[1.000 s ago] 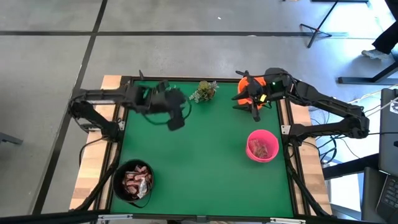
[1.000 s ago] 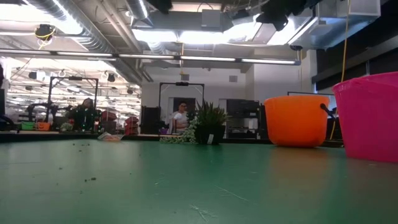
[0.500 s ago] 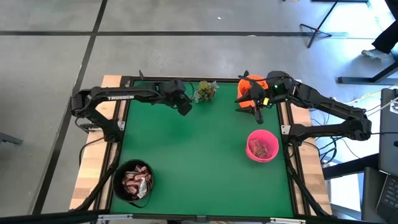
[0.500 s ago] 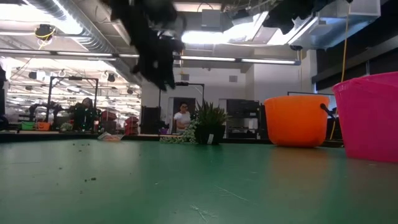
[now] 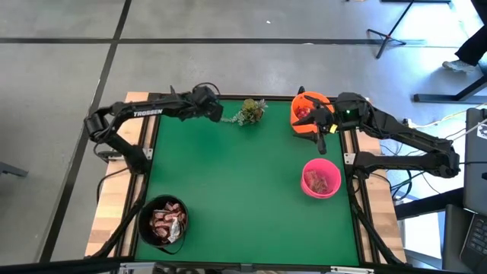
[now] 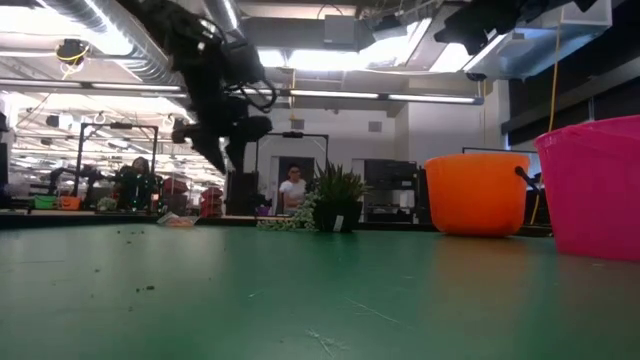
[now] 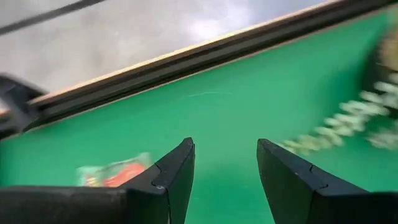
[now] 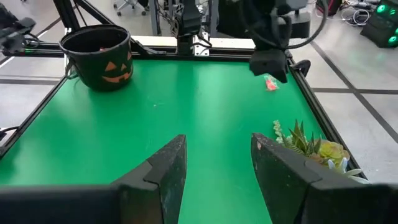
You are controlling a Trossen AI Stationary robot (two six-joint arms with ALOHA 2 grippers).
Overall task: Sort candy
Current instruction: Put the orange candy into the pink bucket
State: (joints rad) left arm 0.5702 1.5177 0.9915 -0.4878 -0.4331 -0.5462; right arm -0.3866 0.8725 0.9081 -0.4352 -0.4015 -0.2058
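Candy fills the black pumpkin bucket at the near left and the pink bowl at the right. The orange bowl at the far right holds a few red pieces. One red wrapped candy lies on the green mat near the far edge, also seen blurred as a candy beside my left fingers. My left gripper hangs open just above that spot, touching nothing. My right gripper hovers open at the orange bowl's near side, with nothing between its fingers.
A small green plant sprig stands at the far edge between the two grippers, close to my left gripper. The table's dark raised rim runs right behind the loose candy. People show in the room beyond the table.
My left gripper has swept from above the left middle of the mat to the far edge and come down beside the plant, rolling as it went; its fingers stay open. My right gripper has drawn back slightly toward the right edge.
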